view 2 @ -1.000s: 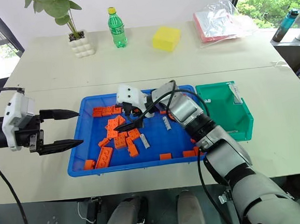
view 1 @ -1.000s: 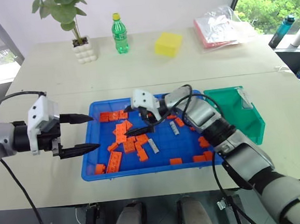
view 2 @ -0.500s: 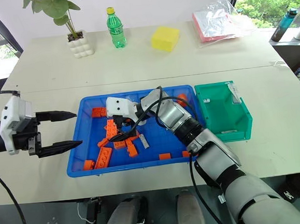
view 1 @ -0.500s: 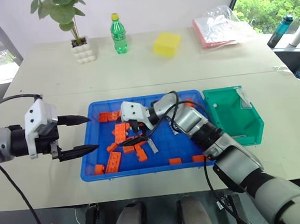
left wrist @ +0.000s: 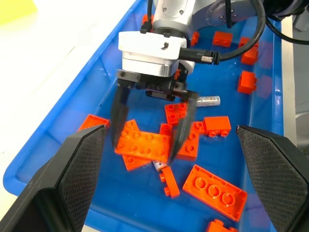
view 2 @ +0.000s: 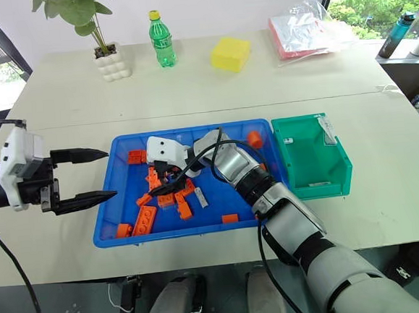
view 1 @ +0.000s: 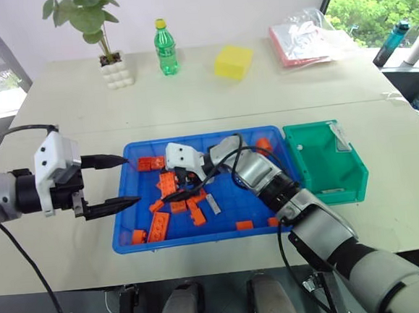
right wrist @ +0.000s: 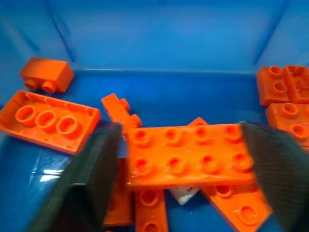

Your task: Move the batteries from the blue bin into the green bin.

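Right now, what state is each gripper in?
Left gripper: open, empty, beside the blue bin.
Right gripper: open, fingers straddling an orange brick in the bin, not gripping yet.

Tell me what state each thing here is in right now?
Right gripper: fingers apart, either side of an orange brick in the blue bin.
Left gripper: open, holding nothing.
Battery: lying flat among bricks.
Green bin: upright, no batteries visible inside.
Green bottle: upright, capped.
Potted plant: upright.

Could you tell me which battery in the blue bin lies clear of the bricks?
The battery beyond the right gripper lies clear; the other battery is half buried under bricks.
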Robot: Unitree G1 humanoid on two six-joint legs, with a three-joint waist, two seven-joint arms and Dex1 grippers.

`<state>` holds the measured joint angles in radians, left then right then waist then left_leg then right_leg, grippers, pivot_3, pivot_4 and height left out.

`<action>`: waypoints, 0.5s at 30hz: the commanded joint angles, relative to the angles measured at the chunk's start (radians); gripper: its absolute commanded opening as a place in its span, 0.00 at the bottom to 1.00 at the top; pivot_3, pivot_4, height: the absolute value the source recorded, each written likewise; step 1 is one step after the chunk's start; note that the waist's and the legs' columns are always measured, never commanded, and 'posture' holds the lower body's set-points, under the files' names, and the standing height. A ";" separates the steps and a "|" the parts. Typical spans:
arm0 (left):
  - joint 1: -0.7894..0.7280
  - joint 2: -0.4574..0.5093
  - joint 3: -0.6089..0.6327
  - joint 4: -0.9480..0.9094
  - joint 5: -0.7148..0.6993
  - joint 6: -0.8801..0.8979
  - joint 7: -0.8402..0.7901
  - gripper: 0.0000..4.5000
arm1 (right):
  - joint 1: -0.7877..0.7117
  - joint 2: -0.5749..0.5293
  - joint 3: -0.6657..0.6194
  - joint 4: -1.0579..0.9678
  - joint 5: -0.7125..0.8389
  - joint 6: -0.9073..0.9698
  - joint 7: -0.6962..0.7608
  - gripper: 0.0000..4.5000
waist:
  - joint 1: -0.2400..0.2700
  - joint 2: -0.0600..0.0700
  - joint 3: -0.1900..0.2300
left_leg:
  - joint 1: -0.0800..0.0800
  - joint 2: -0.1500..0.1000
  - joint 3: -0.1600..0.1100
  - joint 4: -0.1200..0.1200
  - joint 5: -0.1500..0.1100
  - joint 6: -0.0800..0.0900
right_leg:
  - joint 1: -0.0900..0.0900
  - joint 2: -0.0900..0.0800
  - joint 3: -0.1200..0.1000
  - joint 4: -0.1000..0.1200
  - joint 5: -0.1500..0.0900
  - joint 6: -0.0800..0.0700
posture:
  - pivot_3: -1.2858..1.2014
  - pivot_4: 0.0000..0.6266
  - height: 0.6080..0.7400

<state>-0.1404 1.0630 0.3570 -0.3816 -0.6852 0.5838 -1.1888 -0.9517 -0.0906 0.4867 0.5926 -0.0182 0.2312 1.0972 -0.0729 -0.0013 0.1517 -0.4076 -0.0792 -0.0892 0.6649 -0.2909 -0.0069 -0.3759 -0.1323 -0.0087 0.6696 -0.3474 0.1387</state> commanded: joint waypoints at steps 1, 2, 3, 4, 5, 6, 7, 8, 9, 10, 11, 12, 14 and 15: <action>-0.019 0.000 -0.005 0.004 0.001 -0.013 0.002 1.00 | -0.008 0.009 -0.015 -0.029 -0.002 0.011 0.002 0.65 | 0.000 0.000 0.000 | 0.000 0.000 0.000 0.000 0.000 0.000 | 0.000 0.000 0.000 0.000 0.000 0.000 | 0.52 0.24 0.91; -0.023 -0.001 -0.009 0.007 0.003 -0.016 0.002 1.00 | -0.007 0.008 -0.020 -0.040 0.001 0.016 0.001 0.65 | 0.000 0.000 0.000 | 0.000 0.000 0.000 0.000 0.000 0.000 | 0.000 0.000 0.000 0.000 0.000 0.000 | 0.52 0.24 0.91; -0.025 -0.001 -0.012 0.010 0.005 -0.019 0.001 1.00 | -0.006 0.007 -0.023 -0.048 0.003 0.020 0.000 0.65 | 0.000 0.000 0.000 | 0.000 0.000 0.000 0.000 0.000 0.000 | 0.000 0.000 0.000 0.000 0.000 0.000 | 0.52 0.24 0.91; -0.029 -0.001 -0.016 0.013 0.007 -0.022 0.001 1.00 | -0.005 0.005 -0.027 -0.058 0.006 0.026 -0.002 0.65 | 0.000 0.000 0.000 | 0.000 0.000 0.000 0.000 0.000 0.000 | 0.000 0.000 0.000 0.000 0.000 0.000 | 0.52 0.24 0.91; -0.034 -0.002 -0.020 0.016 0.008 -0.025 0.002 1.00 | -0.005 -0.006 -0.033 -0.077 0.006 0.030 -0.004 0.65 | 0.000 0.000 0.000 | 0.000 0.000 0.000 0.000 0.000 0.000 | 0.000 0.000 0.000 0.000 0.000 0.000 | 0.52 0.24 0.91; -0.039 -0.003 -0.024 0.018 0.010 -0.026 0.003 1.00 | -0.005 -0.018 -0.040 -0.093 0.007 0.034 -0.007 0.65 | 0.000 0.000 0.000 | 0.000 0.000 0.000 0.000 0.000 0.000 | 0.000 0.000 0.000 0.000 0.000 0.000 | 0.52 0.24 0.91; -0.043 -0.004 -0.027 0.020 0.011 -0.027 0.003 1.00 | -0.008 -0.035 -0.054 -0.110 0.011 0.039 -0.011 0.65 | 0.001 0.000 0.000 | 0.000 0.000 0.000 0.000 0.000 0.000 | 0.000 0.000 0.000 0.000 0.000 0.000 | 0.52 0.24 0.91; -0.045 -0.005 -0.028 0.022 0.013 -0.029 0.002 1.00 | -0.011 -0.052 -0.069 -0.124 0.015 0.047 -0.016 0.65 | 0.001 0.000 0.000 | 0.000 0.000 0.000 0.000 0.000 0.000 | 0.000 0.000 0.000 0.000 0.000 0.000 | 0.52 0.24 0.91; -0.046 -0.005 -0.029 0.024 0.014 -0.031 0.001 1.00 | -0.013 -0.062 -0.079 -0.133 0.018 0.053 -0.020 0.65 | 0.002 0.000 0.000 | 0.000 0.000 0.000 0.000 0.000 0.000 | 0.000 0.000 0.000 0.000 0.000 0.000 | 0.52 0.24 0.91; -0.047 -0.005 -0.031 0.026 0.017 -0.034 -0.001 1.00 | -0.015 -0.079 -0.096 -0.142 0.023 0.063 -0.026 0.65 | 0.003 0.000 0.000 | 0.000 0.000 0.000 0.000 0.000 0.000 | 0.000 0.000 0.000 0.000 0.000 0.000 | 0.52 0.24 0.91; -0.047 -0.006 -0.031 0.029 0.019 -0.037 -0.004 1.00 | -0.015 -0.088 -0.106 -0.149 0.024 0.069 -0.030 0.65 | 0.003 0.000 0.000 | 0.000 -0.001 0.000 0.000 0.000 0.000 | 0.000 0.000 0.000 0.000 0.000 0.000 | 0.52 0.24 0.91; -0.048 -0.006 -0.034 0.033 0.023 -0.040 -0.007 1.00 | -0.011 -0.116 -0.127 -0.159 0.026 0.077 -0.032 0.65 | 0.003 0.000 0.000 | 0.000 -0.001 0.000 0.000 0.000 0.000 | 0.000 -0.001 0.000 0.000 0.000 0.000 | 0.52 0.24 0.91; -0.052 -0.006 -0.041 0.046 0.031 -0.050 -0.014 1.00 | 0.013 -0.177 -0.160 -0.178 0.027 0.093 -0.030 0.65 | 0.003 0.000 0.000 | 0.000 -0.001 0.000 0.000 0.000 0.000 | 0.000 -0.001 0.000 0.000 0.000 0.000 | 0.52 0.24 0.91; -0.055 -0.006 -0.045 0.052 0.034 -0.054 -0.016 1.00 | 0.028 -0.200 -0.169 -0.187 0.028 0.103 -0.027 0.65 | 0.004 0.000 0.000 | 0.000 -0.001 0.000 0.000 0.000 0.000 | 0.000 -0.001 0.000 0.000 0.000 0.000 | 0.52 0.24 0.91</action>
<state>-0.1796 1.0558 0.3045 -0.3324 -0.6570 0.5512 -1.1981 -0.9374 -0.2696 0.3573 0.4474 -0.0128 0.3232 1.0674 -0.0690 -0.0010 0.1518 -0.4078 -0.0800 -0.0897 0.6648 -0.2909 -0.0069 -0.3755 -0.1329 -0.0087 0.6697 -0.3474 0.1387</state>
